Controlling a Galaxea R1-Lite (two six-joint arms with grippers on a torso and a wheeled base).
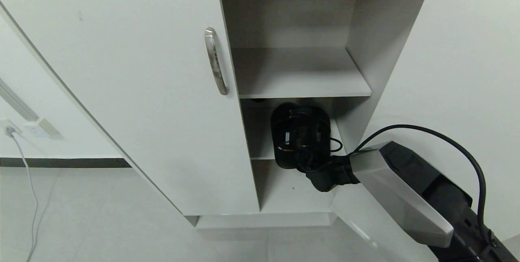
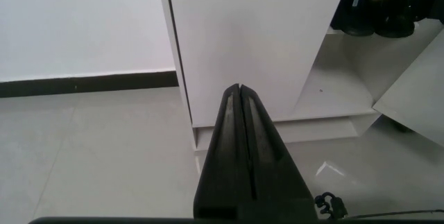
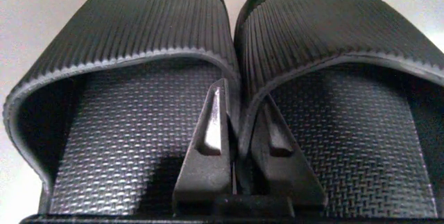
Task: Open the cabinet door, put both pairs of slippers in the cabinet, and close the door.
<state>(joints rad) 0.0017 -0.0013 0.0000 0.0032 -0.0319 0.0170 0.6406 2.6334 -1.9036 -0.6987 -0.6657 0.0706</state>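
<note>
Cabinet (image 1: 292,10) stands open on pale tiled floor (image 1: 101,221), white wall (image 1: 81,144) behind.

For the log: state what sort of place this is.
Likely a home-style entryway or test room: a white cabinet with shelves, black slippers at its open half, a pale tiled floor and a wall socket.

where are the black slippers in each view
head view: black slippers on the second shelf down
left wrist view: slippers on that shelf, past the closed left door
right wrist view: slippers close up, right pincer shut on their touching inner edges
shared landmark: closed left door, head and left wrist views
</note>
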